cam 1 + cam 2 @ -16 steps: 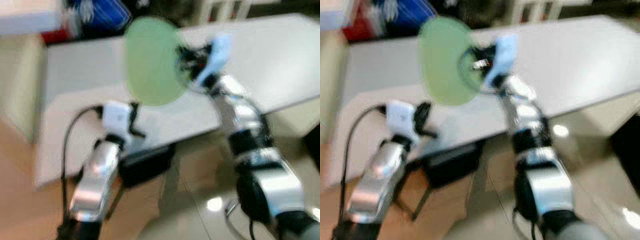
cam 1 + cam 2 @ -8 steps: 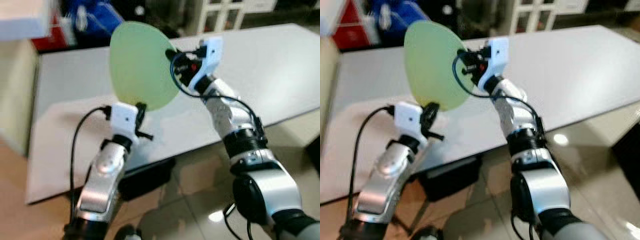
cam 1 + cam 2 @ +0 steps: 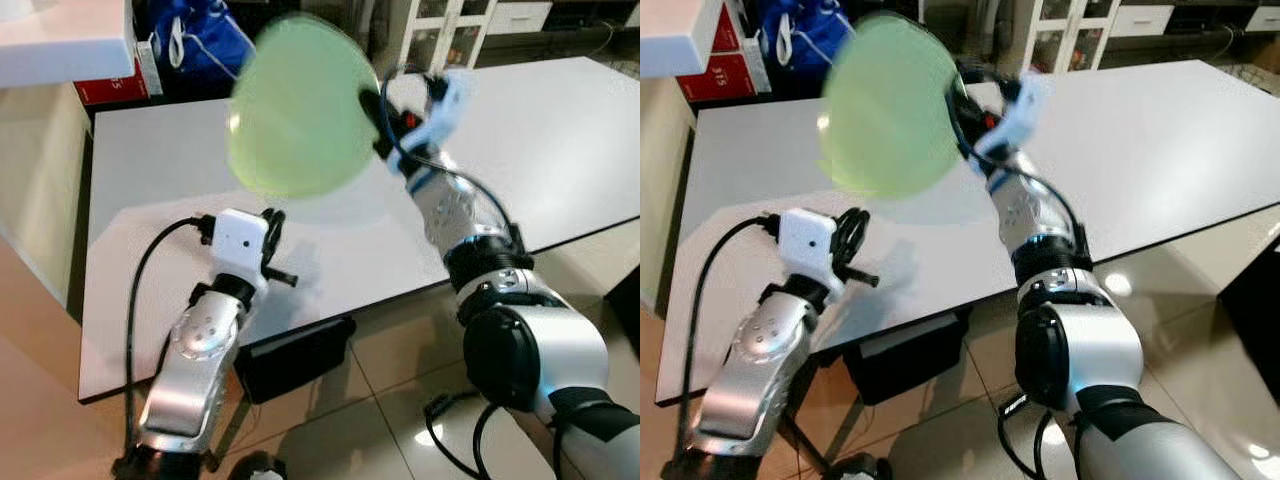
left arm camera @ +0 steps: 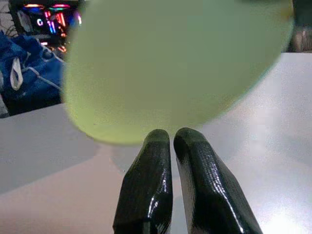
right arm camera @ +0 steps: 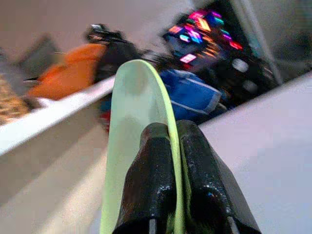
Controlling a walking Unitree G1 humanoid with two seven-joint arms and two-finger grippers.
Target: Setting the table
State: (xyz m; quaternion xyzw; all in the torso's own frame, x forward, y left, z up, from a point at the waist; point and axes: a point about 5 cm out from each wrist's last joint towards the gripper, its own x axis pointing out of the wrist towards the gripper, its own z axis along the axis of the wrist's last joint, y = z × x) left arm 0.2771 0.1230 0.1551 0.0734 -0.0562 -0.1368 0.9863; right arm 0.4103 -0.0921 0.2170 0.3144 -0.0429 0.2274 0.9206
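While its two black fingers are pinching the rim between them, the right gripper (image 5: 170, 141) is holding a round pale-green plastic plate (image 3: 298, 108) up on edge in the air, over the far part of a long white rectangular table (image 3: 560, 130). From the gripper, the plate is fanning out toward ten o'clock in the head views, its broad face turned toward the camera and slightly blurred. At about seven o'clock from the plate, the left gripper (image 4: 170, 139) is hovering low over the near edge of the table, its fingers pressed together on nothing, just under the plate's lower rim. Beyond the table's far edge, at eleven o'clock, a blue fabric bag (image 3: 200, 45) is sitting beside a red cardboard box (image 3: 115, 82).
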